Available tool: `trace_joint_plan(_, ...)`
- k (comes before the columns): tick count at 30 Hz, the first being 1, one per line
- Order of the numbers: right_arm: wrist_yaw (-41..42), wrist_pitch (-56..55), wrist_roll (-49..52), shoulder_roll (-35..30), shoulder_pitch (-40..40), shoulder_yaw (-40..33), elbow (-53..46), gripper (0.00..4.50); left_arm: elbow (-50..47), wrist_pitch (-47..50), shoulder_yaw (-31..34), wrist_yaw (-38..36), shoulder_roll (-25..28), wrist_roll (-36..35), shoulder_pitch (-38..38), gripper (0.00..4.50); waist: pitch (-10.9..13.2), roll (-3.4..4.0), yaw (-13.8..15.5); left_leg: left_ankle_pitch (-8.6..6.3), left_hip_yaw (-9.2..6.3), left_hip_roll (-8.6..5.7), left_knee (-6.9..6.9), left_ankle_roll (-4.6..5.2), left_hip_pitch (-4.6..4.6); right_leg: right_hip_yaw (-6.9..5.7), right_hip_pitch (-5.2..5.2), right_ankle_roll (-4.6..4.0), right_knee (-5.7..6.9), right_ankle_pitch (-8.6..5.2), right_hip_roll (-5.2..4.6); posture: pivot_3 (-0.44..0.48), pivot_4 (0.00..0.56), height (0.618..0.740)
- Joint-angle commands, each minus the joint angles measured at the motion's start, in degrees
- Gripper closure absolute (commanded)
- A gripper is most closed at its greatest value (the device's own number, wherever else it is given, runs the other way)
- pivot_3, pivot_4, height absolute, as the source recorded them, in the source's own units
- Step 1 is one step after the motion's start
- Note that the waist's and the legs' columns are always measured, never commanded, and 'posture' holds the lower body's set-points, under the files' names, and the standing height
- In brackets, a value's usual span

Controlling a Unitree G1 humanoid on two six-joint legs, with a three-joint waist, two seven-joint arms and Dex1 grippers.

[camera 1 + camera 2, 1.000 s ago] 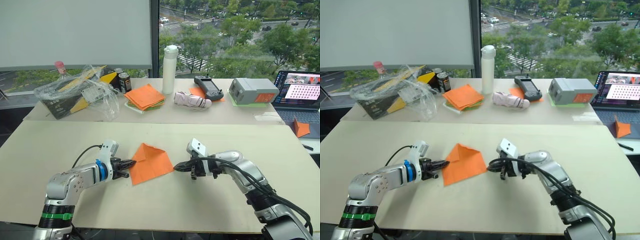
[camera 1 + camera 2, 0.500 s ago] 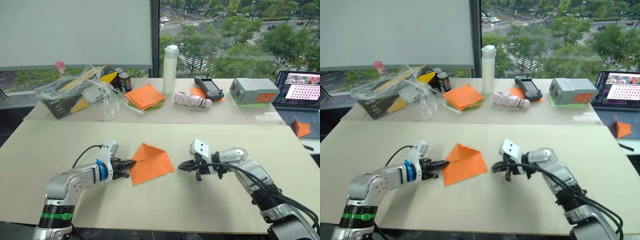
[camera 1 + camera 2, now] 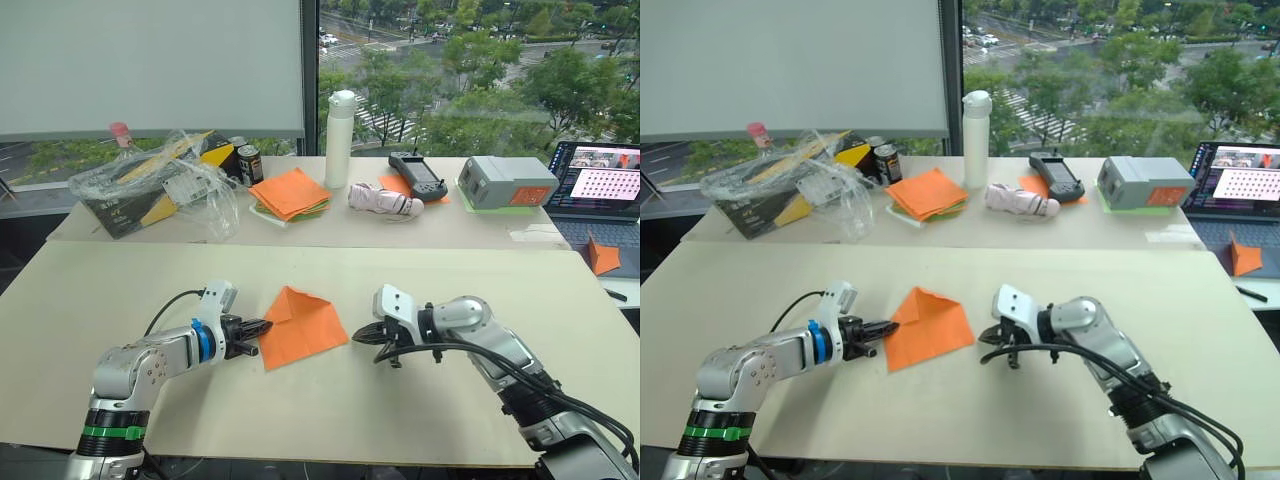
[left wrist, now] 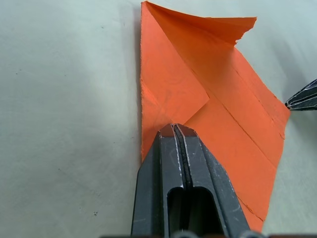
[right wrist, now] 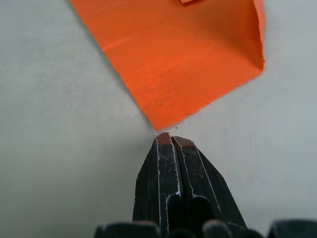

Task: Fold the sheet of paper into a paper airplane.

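Pinning the sheet of paper (image 3: 300,326) under my closed left gripper (image 4: 174,130); closed right gripper (image 5: 171,140), empty, just off its corner. Sideways push could skew the fold.

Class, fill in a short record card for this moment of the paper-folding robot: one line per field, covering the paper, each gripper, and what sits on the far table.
sheet of paper: orange, partly folded with a flap turned over, lying on the near table
left gripper: fingers shut, tips at the paper's left edge, over the paper in the left wrist view
right gripper: fingers shut, tips just off the paper's right corner, apart from it
far table: stack of orange and green sheets, white bottle, laptop
fold stage: not yet an airplane
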Motion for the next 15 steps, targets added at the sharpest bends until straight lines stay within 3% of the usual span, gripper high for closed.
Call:
trace_joint_plan(1, 0.2, 1.1, 0.7, 1.1, -0.2, 0.2, -0.9, 4.48, 1.1, 1.8, -1.2, 1.1, 0.2, 1.0, 1.6, 4.5, 0.0, 0.0, 0.0, 0.0, 0.0, 0.0, 0.0, 0.0, 0.0, 0.0, 0.0, 0.0, 0.0, 0.0, 0.0, 0.0, 0.15, 0.74)
trace_joint_plan(10, 0.1, 2.8, 1.6, 1.7, -0.4, -1.0, -1.0, 4.48, 0.8, 1.9, -1.1, 1.3, 0.3, 0.9, 1.9, 4.5, 0.0, 0.0, 0.0, 0.0, 0.0, 0.0, 0.0, 0.0, 0.0, 0.0, 0.0, 0.0, 0.0, 0.0, 0.0, 0.0, 0.15, 0.74)
trace_joint_plan(15, 0.9, 11.8, 7.0, 1.3, -0.3, -4.3, -3.4, 4.48, 0.9, 1.8, -1.1, 1.2, 0.4, 0.9, 1.9, 4.5, 0.0, 0.0, 0.1, 0.0, -0.01, 0.0, 0.0, 0.0, -0.01, 0.0, 0.0, 0.0, 0.0, 0.0, 0.0, 0.0, 0.15, 0.74)
